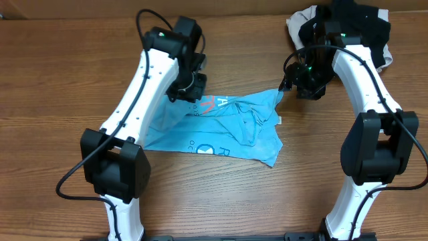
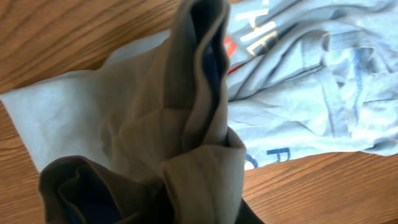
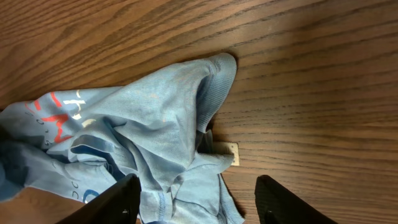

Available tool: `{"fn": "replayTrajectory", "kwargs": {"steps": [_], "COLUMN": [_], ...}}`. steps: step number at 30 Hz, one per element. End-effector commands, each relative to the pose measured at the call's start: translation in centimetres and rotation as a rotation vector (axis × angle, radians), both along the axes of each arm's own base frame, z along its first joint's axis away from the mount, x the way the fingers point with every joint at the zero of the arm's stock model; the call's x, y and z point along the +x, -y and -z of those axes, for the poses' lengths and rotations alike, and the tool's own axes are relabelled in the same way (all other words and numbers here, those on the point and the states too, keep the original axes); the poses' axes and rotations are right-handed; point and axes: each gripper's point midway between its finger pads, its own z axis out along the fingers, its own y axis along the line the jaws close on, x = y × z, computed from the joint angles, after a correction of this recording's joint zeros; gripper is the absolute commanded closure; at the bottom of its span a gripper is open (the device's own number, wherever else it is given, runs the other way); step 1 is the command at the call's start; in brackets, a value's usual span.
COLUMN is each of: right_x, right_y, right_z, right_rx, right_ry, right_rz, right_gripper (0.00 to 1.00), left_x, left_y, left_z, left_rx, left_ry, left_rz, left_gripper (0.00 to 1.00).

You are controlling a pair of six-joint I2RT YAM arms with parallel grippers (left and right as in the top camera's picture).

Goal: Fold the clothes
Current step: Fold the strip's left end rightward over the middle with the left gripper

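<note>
Now, T-shirt (image 1: 227, 124): sky-blue, crumpled and not yet folded, in the middle of the overhead view on the wooden table (image 1: 67, 73), lettering up, between my two wrists.
Why it lies so: I judge it has to be spread flat first. A fold needs a smooth panel, and this one is rucked through its centre.
Left gripper (image 1: 189, 88): raised over the shirt's upper-left edge. A ridge of cloth (image 2: 193, 118) stands right against my left wrist camera and hides the fingers, but those jaws pinch it.
Right gripper (image 3: 198, 182): jaws part open, gripping nothing, poised just above the shirt's upper-right corner.
Ribbed hem (image 3: 217, 81): pokes toward the top centre of the right wrist view, with a small tag (image 3: 227, 153) just below it. It is probably my best next hold.
Left arm pose: reaches up-frame from the lower left, wrist bent down over the cloth.
Right arm pose: arches up from the lower right, elbow high, wrist turned in toward the shirt.
Other garments (image 1: 338, 27): a black and cream heap in the upper right, apart from the shirt and not my job.
</note>
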Motion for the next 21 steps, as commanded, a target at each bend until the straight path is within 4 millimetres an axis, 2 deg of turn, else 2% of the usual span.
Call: {"fn": "replayTrajectory", "kwargs": {"steps": [1,4,9,14,17,21], "right_x": [0.1,0.1,0.1,0.1,0.1,0.1], "right_y": [0.2,0.2,0.2,0.2,0.2,0.2], "right_z": [-0.7,-0.7,-0.7,-0.7,-0.7,-0.7], "right_rx": [-0.009,-0.009,-0.009,-0.009,-0.009,-0.009], "right_ry": [0.025,0.024,0.024,0.025,0.024,0.023], "right_rz": [-0.005,-0.006,-0.006,-0.006,-0.006,-0.006], "right_gripper": [0.37,0.37,0.37,0.37,0.36,0.36], "left_x": [-0.5,-0.6,-1.5,-2.4,-2.4,-2.0], "left_y": [1.0,1.0,0.3,1.2,1.1,-0.3], "left_z": [-0.2,0.0,1.9,3.6,3.6,3.6], "left_rx": [-0.020,-0.017,0.018,-0.026,-0.020,0.058], "left_ry": [-0.005,-0.010,-0.051,-0.096,-0.095,-0.069], "left_rz": [-0.003,-0.002,-0.004,0.002,0.003,-0.002], "left_gripper": [0.78,0.79,0.79,0.64,0.65,0.65]}}
